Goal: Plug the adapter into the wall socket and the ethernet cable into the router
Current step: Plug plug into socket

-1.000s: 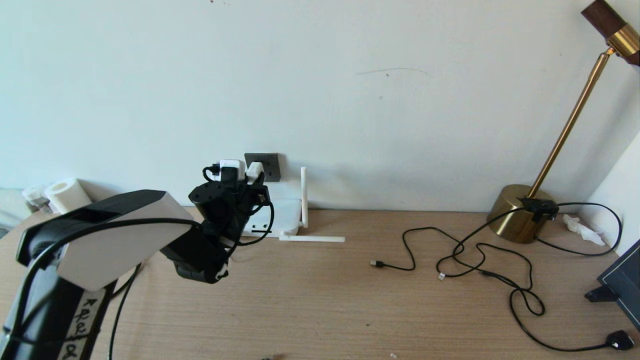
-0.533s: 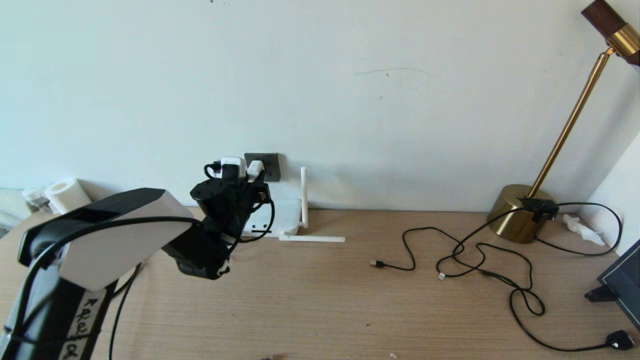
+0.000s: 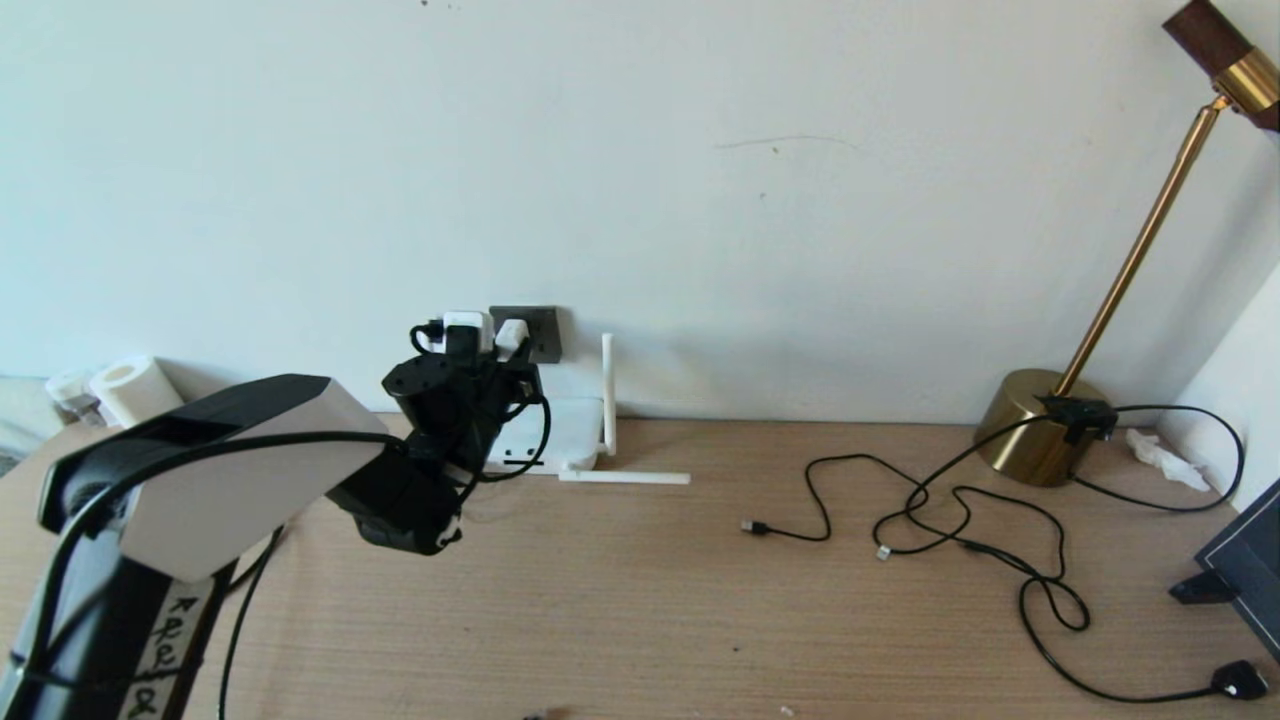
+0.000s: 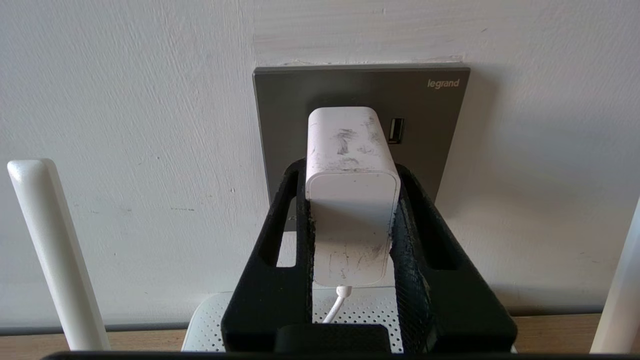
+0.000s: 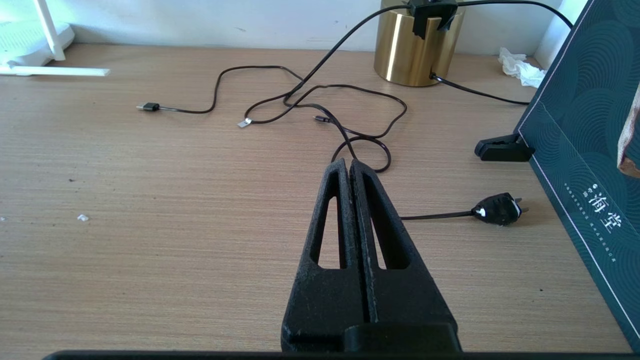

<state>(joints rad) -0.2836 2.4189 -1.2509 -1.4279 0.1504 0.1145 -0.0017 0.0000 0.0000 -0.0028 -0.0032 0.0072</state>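
I'm on the first half of the job: the adapter (image 4: 350, 185) is pinched in my left gripper (image 4: 352, 220), and I've got it right up at the wall socket (image 4: 425, 125) on the wall above the router (image 3: 560, 430). From the wrist it sits over the middle of the dark plate, front end hard against it or nearly so; I can't see the pins, so I can't say whether they're seated. My judgement: this is the push-in, not yet finished.

My fingers (image 4: 415, 240) are partly spread, one flat on each side of the white body, clamping its back half. The thin white cord (image 4: 337, 307) hangs out of the rear between them, down towards the router's perforated top.

Next, I reckon, a straight, square push into the wall with no tilt. Then let go only once the body sits flush, and back off without snagging that cord or knocking the upright antenna (image 3: 607, 395) just beside me.

My right gripper (image 5: 352, 167) is parked low over the table (image 5: 150, 225), fingers pressed tight together, holding nothing. Thin black cables (image 5: 300, 100) sprawl ahead of it near the brass lamp base (image 5: 412, 47). The ethernet cable I can't pick out for certain.
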